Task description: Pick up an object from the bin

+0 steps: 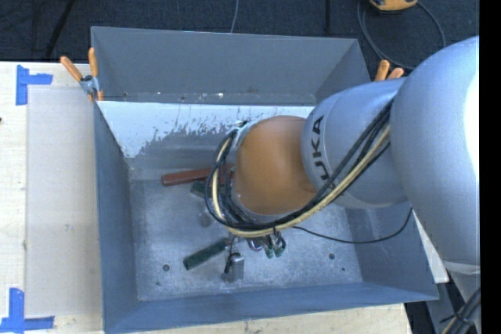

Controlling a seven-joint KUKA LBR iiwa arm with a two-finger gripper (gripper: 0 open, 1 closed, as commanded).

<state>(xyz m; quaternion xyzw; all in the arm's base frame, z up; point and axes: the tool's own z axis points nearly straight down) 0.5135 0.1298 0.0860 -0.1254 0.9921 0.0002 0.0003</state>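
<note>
gripper [233, 266] hangs low over the near middle of the grey bin [117, 231], under the arm's orange wrist cover [266, 164] — whether it is wide or narrow i cannot tell. a dark green bar [205, 254] lies on the floor just left of it, tilted; a reddish-brown stick [186, 177] lies farther back — well apart.

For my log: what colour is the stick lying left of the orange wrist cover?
The stick is reddish brown, seen in the camera view.
</note>
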